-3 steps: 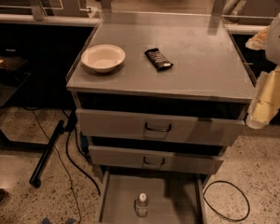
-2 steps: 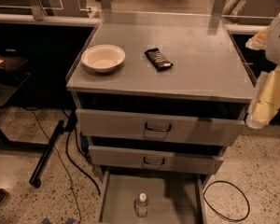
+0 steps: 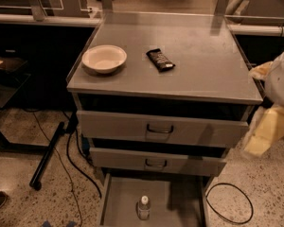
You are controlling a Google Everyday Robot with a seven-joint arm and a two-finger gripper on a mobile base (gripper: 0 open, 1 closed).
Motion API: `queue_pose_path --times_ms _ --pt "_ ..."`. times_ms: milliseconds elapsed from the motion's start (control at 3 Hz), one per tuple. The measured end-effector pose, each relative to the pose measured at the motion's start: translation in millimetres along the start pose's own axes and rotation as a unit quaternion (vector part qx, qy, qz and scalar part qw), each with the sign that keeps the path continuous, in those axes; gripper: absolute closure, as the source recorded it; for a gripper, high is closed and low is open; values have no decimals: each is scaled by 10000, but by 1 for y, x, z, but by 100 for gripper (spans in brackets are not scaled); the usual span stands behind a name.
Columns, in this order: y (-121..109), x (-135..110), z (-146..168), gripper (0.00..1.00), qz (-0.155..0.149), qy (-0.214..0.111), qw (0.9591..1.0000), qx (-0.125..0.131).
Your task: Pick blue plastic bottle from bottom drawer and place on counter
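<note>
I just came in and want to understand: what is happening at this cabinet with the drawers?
A robot is about to fetch a bottle. Its hand hangs at the right side of the cabinet, beside the upper drawers, well away from the bottle. The blue plastic bottle stands upright in the open bottom drawer, untouched. On the counter lie a white bowl and a dark snack bar.

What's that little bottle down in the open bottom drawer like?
The blue plastic bottle is small and clear-looking, with a white cap. It stands upright near the middle of the pulled-out bottom drawer, touching only its floor. The gripper hangs well away at the right, beside the upper drawers.
</note>
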State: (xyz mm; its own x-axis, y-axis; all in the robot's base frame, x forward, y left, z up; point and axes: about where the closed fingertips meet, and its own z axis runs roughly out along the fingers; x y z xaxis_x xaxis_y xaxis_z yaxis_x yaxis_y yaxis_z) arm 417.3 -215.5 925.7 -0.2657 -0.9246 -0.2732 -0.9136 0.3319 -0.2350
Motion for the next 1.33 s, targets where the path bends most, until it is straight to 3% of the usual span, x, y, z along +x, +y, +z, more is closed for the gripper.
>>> queue_pose_path --times_ms 333,667,1000,1333 --pt "28 19 57 0 264 -61 9995 -184" --pt "28 19 57 0 265 -61 9995 -185" --pt "41 23 82 0 361 -147 9985 -391" --pt "62 35 137 0 575 -192 9953 -752"
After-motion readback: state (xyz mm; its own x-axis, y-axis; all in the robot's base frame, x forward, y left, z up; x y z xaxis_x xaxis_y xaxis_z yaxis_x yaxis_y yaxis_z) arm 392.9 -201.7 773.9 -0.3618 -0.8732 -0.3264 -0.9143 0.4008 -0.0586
